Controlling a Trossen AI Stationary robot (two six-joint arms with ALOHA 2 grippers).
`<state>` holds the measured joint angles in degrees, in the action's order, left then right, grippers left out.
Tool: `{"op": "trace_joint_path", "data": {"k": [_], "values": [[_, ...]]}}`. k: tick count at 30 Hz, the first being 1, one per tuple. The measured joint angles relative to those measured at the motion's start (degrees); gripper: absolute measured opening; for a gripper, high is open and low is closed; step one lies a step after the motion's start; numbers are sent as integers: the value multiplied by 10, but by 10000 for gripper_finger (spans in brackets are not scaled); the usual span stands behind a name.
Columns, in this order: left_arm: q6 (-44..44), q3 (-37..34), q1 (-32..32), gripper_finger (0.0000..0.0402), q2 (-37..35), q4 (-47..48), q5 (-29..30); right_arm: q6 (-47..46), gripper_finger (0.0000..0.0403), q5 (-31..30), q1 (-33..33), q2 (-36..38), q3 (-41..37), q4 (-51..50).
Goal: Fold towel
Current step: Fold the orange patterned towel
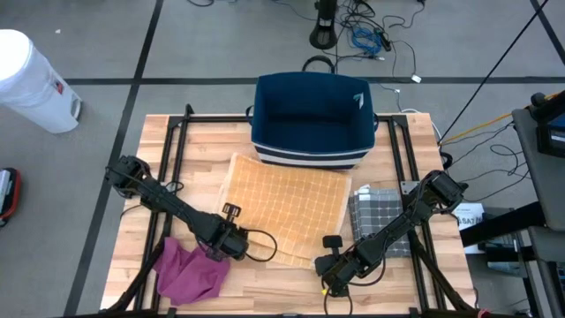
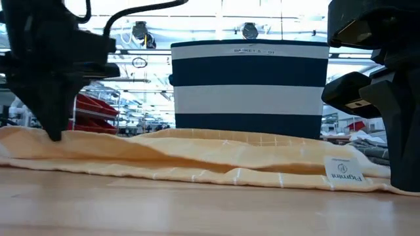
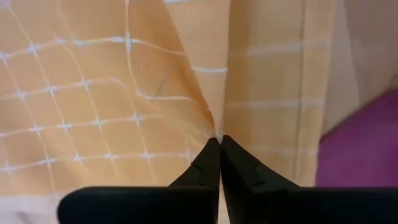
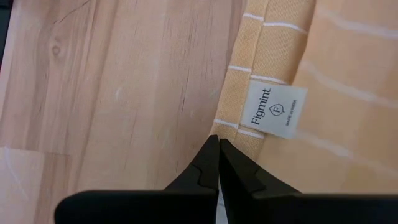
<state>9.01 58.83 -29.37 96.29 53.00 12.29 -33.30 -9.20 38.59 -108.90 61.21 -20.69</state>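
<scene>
Woven cloth towel (image 1: 284,205), wooden table (image 1: 291,283)

Robotics lab: floor cables (image 1: 371,35), ceiling lights (image 2: 249,30).

Bright even overhead light, soft shadows, low-view background blurred

Orange-yellow cotton towel with a thin white grid pattern (image 1: 284,205) lay spread open, roughly flat, mid-table, rotated a bit off square to the table edges. Far edge sat just in front of the bin; near-right corner pointed toward the front edge. Low view showed it (image 2: 216,160) not fully flat: shallow ripples and a raised fold along its length. Near hem was doubled over with white stripes, carrying a small white sewn-in "Figmint" label (image 4: 277,111) near the corner. Fabric was puckered into a crease at one near-left spot (image 3: 208,115).
</scene>
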Motion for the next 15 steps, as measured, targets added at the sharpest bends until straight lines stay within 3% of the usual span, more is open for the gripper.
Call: {"op": "trace_joint_path", "data": {"k": [4,15], "values": [[13,0,-1,5,0,22,2,-1,0,8,0,0,0,-4],[-22,10,-16,5,0,-26,-22,-5,0,24,0,1,0,-11]]}}
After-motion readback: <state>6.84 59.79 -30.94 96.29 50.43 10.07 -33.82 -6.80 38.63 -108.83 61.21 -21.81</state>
